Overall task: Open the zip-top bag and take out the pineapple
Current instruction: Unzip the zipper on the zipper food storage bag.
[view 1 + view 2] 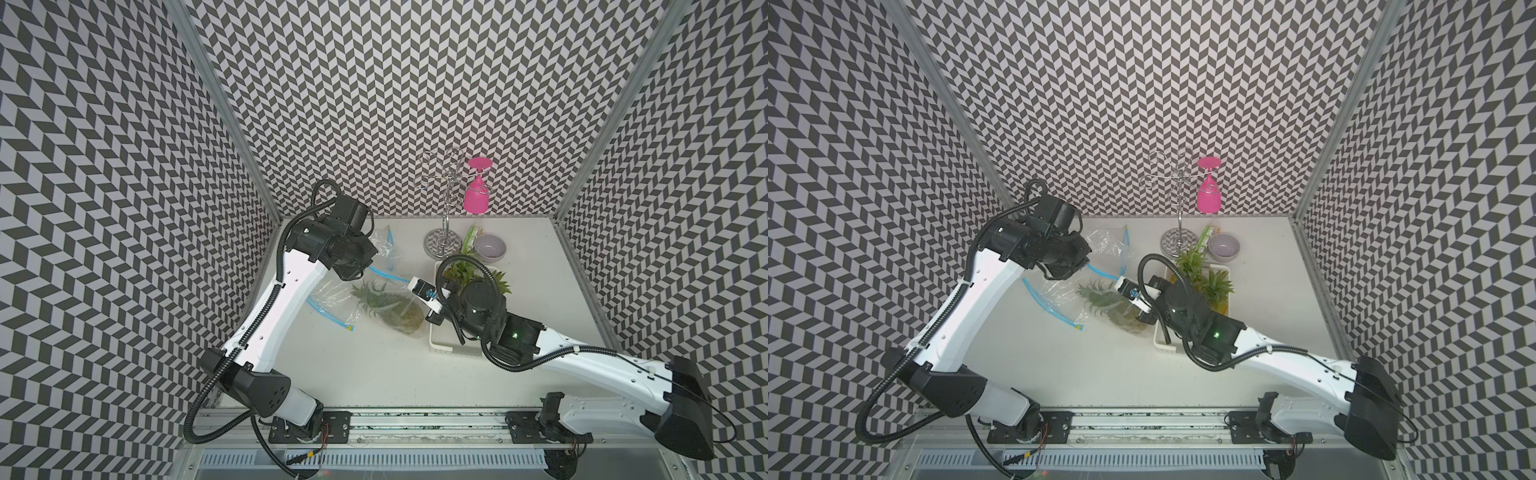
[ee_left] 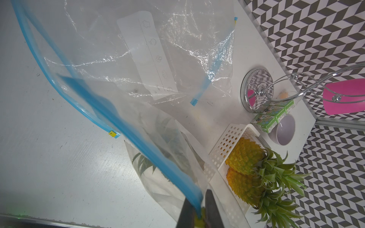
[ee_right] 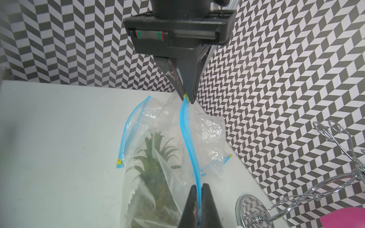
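Clamped shut on the blue zip (image 1: 386,275), my right gripper (image 1: 410,282) (image 1: 1120,283) shows in both top views, reaching over the bag (image 1: 376,321). The bag lies on the table (image 1: 374,374) just beside the basket (image 1: 440,347). My other arm's wrist hides its own jaws here. The pineapple (image 1: 397,309) lies on its side inside the bag, crown toward my left arm.

From the left wrist, my left gripper (image 2: 202,201) has its jaws closed on the zip (image 2: 138,142) at a yellow end tab. The pineapple (image 2: 144,163) shows dimly through the plastic. Two other pineapples (image 2: 245,158) sit in the basket, and an empty bag (image 2: 138,49) lies beyond.

From the right wrist, my right gripper (image 3: 199,194) is pinched tight on the zip (image 3: 187,138), with my left gripper (image 3: 186,98) gripping its far end, the strip stretched between them. The two blue tracks run pressed together along that stretch, so I judge the seal not yet parted.

Only the grasp looks done. Parting the seal, reaching in and lifting the pineapple out are all left
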`<move>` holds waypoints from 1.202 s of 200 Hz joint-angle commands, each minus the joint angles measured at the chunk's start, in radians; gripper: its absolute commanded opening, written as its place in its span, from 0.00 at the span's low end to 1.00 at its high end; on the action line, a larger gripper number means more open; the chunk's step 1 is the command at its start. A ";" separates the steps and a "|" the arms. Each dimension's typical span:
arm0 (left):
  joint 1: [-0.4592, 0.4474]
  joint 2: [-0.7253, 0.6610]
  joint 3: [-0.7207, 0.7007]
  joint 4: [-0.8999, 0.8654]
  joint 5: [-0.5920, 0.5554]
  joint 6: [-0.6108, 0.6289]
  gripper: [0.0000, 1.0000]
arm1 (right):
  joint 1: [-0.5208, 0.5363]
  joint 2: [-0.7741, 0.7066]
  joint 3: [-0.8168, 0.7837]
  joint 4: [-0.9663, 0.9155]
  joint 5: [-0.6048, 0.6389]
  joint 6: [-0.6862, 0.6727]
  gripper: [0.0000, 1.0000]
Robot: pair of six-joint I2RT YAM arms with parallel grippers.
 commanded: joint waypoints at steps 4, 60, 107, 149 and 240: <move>-0.005 0.009 0.025 -0.002 -0.045 0.006 0.00 | -0.004 -0.027 0.021 0.028 -0.029 0.012 0.00; 0.008 0.010 -0.027 0.069 -0.097 -0.032 0.00 | -0.004 -0.118 -0.001 -0.007 -0.104 0.096 0.00; 0.036 0.035 -0.036 0.124 -0.114 -0.048 0.01 | -0.002 -0.169 -0.014 -0.056 -0.126 0.124 0.00; 0.078 0.055 -0.027 0.147 -0.118 -0.021 0.02 | -0.002 -0.194 -0.021 -0.070 -0.118 0.147 0.00; 0.153 0.063 -0.018 0.207 -0.123 0.020 0.05 | -0.004 -0.225 -0.034 -0.087 -0.113 0.181 0.00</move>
